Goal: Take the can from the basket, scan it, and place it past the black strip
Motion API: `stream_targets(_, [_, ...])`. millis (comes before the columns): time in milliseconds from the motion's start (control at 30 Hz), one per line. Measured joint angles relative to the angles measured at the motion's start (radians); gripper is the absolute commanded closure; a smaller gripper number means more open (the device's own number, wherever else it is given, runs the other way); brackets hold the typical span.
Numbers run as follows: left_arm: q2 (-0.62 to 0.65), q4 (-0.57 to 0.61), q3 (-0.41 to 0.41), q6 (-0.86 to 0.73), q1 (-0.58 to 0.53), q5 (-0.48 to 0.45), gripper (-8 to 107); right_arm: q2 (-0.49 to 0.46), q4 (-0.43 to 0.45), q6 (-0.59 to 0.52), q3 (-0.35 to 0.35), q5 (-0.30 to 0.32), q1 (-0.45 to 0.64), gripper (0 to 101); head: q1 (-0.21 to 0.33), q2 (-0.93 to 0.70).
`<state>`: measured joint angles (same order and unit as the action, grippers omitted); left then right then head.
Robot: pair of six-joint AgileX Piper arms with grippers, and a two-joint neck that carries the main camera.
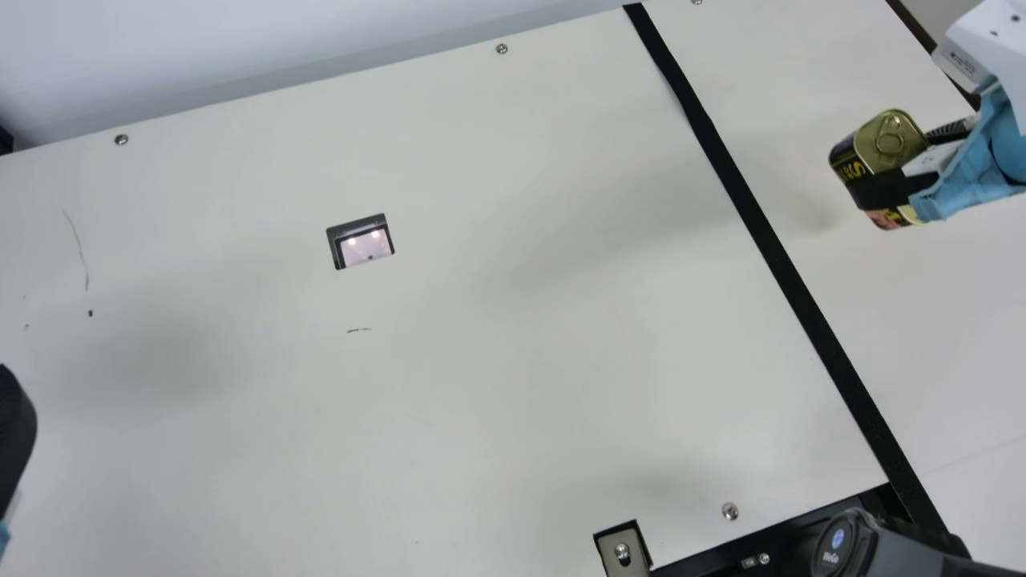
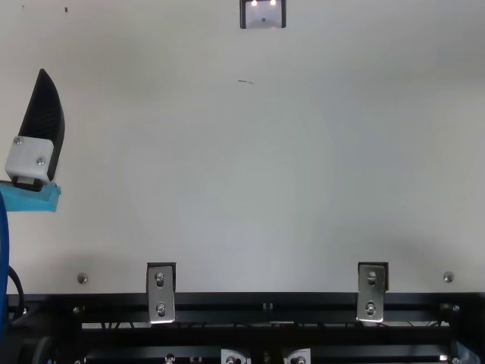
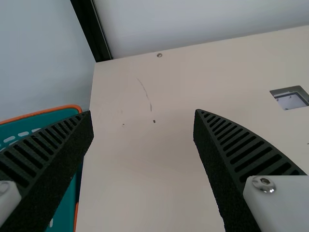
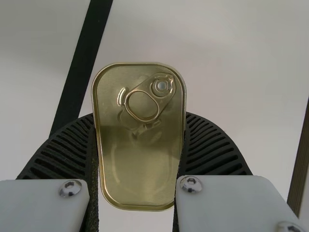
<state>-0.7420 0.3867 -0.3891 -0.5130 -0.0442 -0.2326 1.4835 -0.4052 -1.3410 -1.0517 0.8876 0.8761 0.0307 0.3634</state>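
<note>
The scanner (image 1: 362, 244) sits in the worktop (image 1: 521, 361), left of the strip (image 1: 769, 232), which runs from far edge to near edge. Right of the strip, the can (image 1: 890, 143) is between the right jaws (image 1: 878, 164), above the worktop. The basket (image 3: 38, 113) is beside the worktop's left edge.

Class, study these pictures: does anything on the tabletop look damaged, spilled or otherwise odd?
Only the cream tabletop looks marked: a thin curved line, perhaps a scratch, a dark speck near it, and a short dark dash by the scanner window. Nothing looks spilled.
</note>
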Motion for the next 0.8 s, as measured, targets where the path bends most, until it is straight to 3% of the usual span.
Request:
stream_targets(467, [0.000,0.000,0.000,0.000,0.000,0.000,9,0.053,0.023,0.048,0.037,-0.095,-0.063,101,0.000,0.000])
stream_targets(500, [0.000,0.000,0.000,0.000,0.000,0.000,9,0.057,0.027,0.058,0.040,-0.100,-0.070,83,0.000,0.000])
stream_targets(533, [0.000,0.000,0.000,0.000,0.000,0.000,9,0.062,0.030,0.064,0.043,-0.104,-0.076,51,0.000,0.000])
stream_targets(567, [0.000,0.000,0.000,0.000,0.000,0.000,9,0.065,0.036,0.074,0.045,-0.110,-0.083,0,0.000,0.000])
stream_targets(800, [0.000,0.000,0.000,0.000,0.000,0.000,9,0.067,0.040,0.115,0.062,-0.137,-0.114,0,0.000,0.000])
